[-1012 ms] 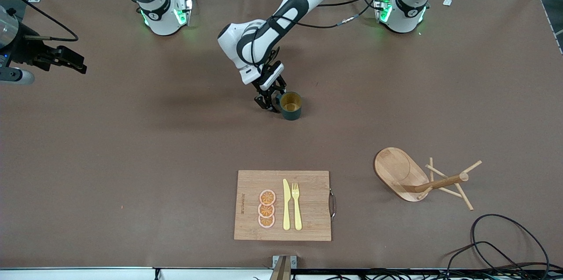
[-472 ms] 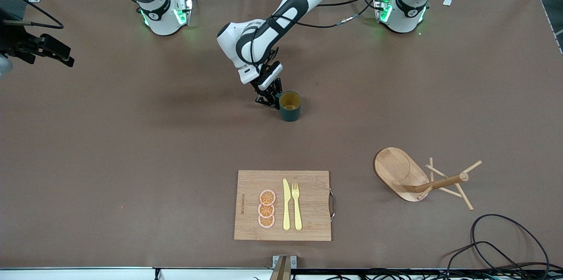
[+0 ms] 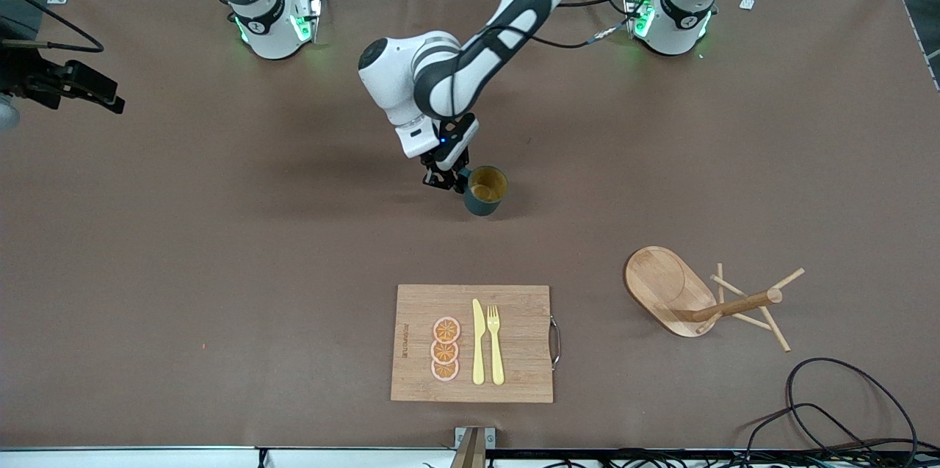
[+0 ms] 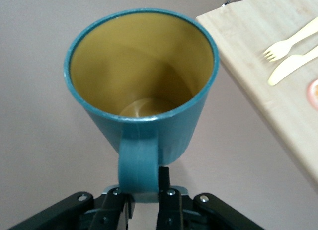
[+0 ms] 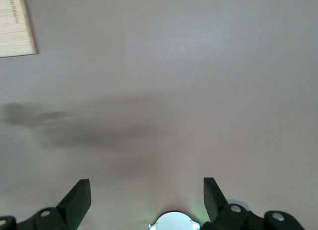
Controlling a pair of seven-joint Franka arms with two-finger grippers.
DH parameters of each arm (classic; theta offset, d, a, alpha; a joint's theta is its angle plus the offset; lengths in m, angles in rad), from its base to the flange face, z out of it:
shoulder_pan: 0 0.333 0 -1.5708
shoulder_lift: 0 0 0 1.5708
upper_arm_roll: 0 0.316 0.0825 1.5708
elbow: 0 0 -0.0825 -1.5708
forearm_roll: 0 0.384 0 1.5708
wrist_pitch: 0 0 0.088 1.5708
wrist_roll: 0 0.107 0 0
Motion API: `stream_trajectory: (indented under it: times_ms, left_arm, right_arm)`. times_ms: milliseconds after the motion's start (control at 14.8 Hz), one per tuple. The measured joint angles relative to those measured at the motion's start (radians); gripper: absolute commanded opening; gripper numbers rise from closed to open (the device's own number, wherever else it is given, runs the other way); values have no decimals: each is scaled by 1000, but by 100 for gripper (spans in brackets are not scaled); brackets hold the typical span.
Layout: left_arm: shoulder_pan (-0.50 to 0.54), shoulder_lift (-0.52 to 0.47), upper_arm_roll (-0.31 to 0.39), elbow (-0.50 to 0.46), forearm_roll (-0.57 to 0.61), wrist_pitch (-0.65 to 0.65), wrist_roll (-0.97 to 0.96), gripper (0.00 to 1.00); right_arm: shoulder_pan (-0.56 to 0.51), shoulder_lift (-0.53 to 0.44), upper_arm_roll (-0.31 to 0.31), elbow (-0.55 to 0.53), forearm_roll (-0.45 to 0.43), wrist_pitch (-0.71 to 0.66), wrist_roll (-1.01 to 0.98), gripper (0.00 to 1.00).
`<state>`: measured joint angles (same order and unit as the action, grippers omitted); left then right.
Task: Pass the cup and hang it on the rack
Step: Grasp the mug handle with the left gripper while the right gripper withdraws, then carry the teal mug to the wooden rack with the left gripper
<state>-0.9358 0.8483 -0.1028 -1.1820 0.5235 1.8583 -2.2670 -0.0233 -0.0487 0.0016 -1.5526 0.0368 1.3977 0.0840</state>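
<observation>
While the right arm waits at the edge of the front view, toward its own end of the table, the right gripper point(image 3: 110, 97) hangs over bare table with its fingers spread wide and nothing between them, as the right wrist view confirms. Moving along to the middle of the table, the left gripper point(image 3: 443, 180) has changed most: a second ago its fingers stood apart around the handle of the cup point(image 3: 485, 190), and now they are pressed tight on that loop handle, pinching it, as the left wrist view shows with the cup point(image 4: 141, 91) mouth-up and its mustard inside showing. Compared with the earlier frames, the cup now tilts a little and the left arm's wrist has risen, which suggests the lift is beginning; whether the base has fully left the table cannot be told. Nearer the camera lies a bamboo cutting board point(image 3: 514, 306) carrying orange slices point(image 3: 445, 349), a knife point(image 3: 478, 343) and a fork point(image 3: 496, 343). Toward the left arm's end, the rack point(image 3: 664, 281) stands upright on its base, post rising and pegs sticking out. Judging from this, the grasp is done, but the handover and hanging remain, and the upright rack is ready for hanging.
</observation>
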Motion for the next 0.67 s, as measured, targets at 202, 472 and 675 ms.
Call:
stream_trajectory:
  times_ms: [202,472,675]
  left_arm:
    - [87,-103,1,2,-183,55,136,0]
    - [236,-220,3,1,-475,122,326,0]
    - [368,-297,3,-1,-710,127,492,0]
  right_arm:
    - [-13,0,-2,8,8,-6,0,100]
    - [-17,0,-1,11,-9,-6,-2,100]
    - [-17,-2,2,12,-21,-7,-2,100]
